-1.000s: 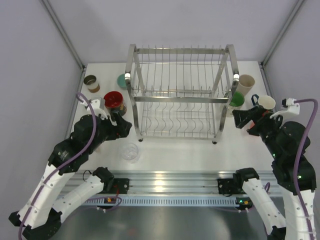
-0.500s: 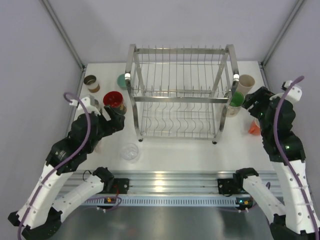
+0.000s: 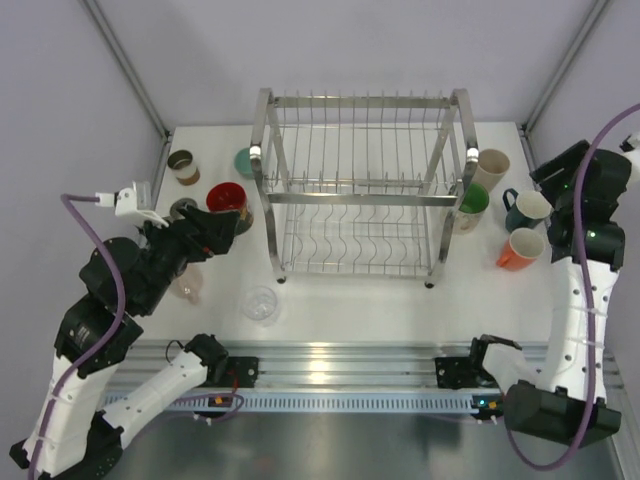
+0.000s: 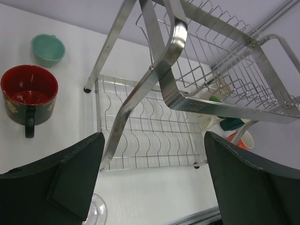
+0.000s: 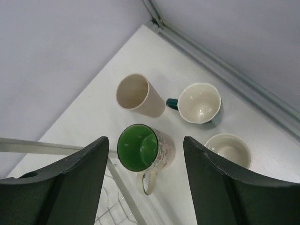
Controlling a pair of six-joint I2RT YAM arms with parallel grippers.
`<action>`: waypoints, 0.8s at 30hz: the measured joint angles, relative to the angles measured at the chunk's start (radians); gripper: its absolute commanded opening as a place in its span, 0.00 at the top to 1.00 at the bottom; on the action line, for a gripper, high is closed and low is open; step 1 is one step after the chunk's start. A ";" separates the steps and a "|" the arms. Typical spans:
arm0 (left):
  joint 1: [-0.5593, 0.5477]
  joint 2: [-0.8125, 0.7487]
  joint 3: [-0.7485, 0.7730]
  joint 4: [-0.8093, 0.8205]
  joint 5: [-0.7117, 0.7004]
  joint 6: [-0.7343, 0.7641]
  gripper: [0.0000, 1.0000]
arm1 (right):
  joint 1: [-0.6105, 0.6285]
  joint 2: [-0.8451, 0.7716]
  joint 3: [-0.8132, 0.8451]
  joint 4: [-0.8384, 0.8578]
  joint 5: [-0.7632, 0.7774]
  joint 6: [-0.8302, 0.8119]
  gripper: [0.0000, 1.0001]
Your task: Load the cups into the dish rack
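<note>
Cups stand in two groups on table [image 3: 350,300], none in dish rack [image 3: 360,102] yet: several by rack's L side, four by its R side toward table's far-R corner. R gripper [image 5: 144,140] hangs high over the R group, fingers apart, nothing btwn them. Green mug [image 5: 137,146] sits below it, off to the L, upright, mouth up, close against rack's R front post. Beige cup [image 5: 136,96], cream mug [image 5: 199,103] and orange mug [image 3: 520,248] stand just beside. L gripper [image 4: 153,136] is also spread wide and empty, facing rack's L end, w/ red-lined mug [image 4: 29,96] off to one side. Green mug looks like R arm's pick: down and to the L, far nearer than L.
</note>
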 measured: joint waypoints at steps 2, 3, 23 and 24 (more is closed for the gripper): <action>0.000 0.002 0.000 0.002 0.025 0.012 0.07 | -0.093 0.034 -0.003 -0.018 -0.095 0.036 0.39; 0.000 0.003 -0.005 0.008 0.039 0.022 0.07 | -0.134 0.048 -0.016 -0.015 -0.146 0.056 0.41; 0.000 0.024 -0.043 0.032 0.212 0.123 0.07 | -0.218 0.304 -0.227 -0.040 -0.219 0.009 0.57; 0.000 0.019 -0.048 0.033 0.214 0.123 0.07 | -0.211 0.312 -0.230 -0.037 -0.216 0.007 0.58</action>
